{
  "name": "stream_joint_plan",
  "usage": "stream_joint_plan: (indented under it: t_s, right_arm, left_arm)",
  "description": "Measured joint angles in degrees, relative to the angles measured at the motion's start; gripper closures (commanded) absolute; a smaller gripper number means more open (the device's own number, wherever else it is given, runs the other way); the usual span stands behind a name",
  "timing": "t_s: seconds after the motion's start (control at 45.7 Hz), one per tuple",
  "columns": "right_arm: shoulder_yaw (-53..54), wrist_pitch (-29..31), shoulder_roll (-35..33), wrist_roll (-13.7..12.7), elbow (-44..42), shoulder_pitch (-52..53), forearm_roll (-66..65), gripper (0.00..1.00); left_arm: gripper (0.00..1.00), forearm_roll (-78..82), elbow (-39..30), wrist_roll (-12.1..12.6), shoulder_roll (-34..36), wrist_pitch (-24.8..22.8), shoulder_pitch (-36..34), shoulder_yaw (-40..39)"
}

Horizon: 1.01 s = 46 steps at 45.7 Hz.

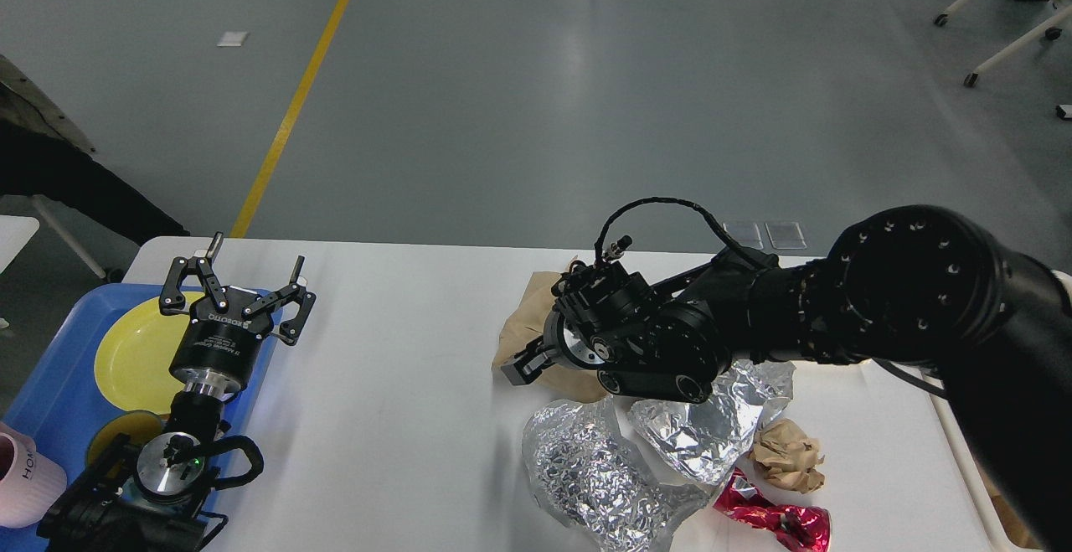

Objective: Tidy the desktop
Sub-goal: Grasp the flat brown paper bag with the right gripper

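**Right arm low over the brown bag, litter spread on the desktop**

The large white rectangular desktop (394,418) filled the lower half of the head view, its right part strewn with rubbish. The right gripper (529,361) was down at the near-left edge of a flat brown paper bag (523,332), most of which the arm hid. Its fingers were seen dark and end-on, so whether they were spread or closed on the paper could not be told. The left gripper (239,284) stood with its fingers spread wide and holding nothing, over a blue plastic tray (46,384) bearing a round yellow plate (134,351).

Near the bag lay two crumpled sheets of silver foil (586,468), a ball of crumpled brown paper (787,456) and a shiny red wrapper (775,518).

As a judgement, all of this litter would be very light and soft. The bag should crease and fold under a pinch, so a protruding edge or corner offered the surest hold. The foil would crush and might tear or slip; a raised ridge would serve best.
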Motion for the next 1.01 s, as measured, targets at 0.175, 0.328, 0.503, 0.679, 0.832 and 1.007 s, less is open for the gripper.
stream_joint_plan:
  t_s: [0.175, 0.328, 0.503, 0.679, 0.832, 1.007]
  right_arm:
    - [0.0, -4.1, 0.1, 0.1, -5.8, -5.3, -2.0, 0.06]
    - [-0.1, -5.1, 0.1, 0.1, -6.8, -9.1, -4.0, 0.06]
    - [0.2, -6.0, -0.3, 0.0, -6.7, -10.7, -4.2, 0.12]
    - [0.3, -7.4, -0.5, -0.2, -7.4, -13.0, -3.9, 0.41]
    - [0.3, -10.5, -0.6, -0.3, -8.6, -14.8, -3.6, 0.73]
    - [0.3, -12.4, -0.6, -1.0, -8.8, -15.2, -3.2, 1.0]
  left_arm:
    - [0.03, 0.0, 0.0, 0.0, 0.0, 0.0, 0.0, 0.0]
    - [0.03, 0.0, 0.0, 0.0, 0.0, 0.0, 0.0, 0.0]
    - [0.03, 0.0, 0.0, 0.0, 0.0, 0.0, 0.0, 0.0]
    - [0.03, 0.0, 0.0, 0.0, 0.0, 0.0, 0.0, 0.0]
    - [0.03, 0.0, 0.0, -0.1, 0.0, 0.0, 0.0, 0.0]
    - [0.03, 0.0, 0.0, -0.1, 0.0, 0.0, 0.0, 0.0]
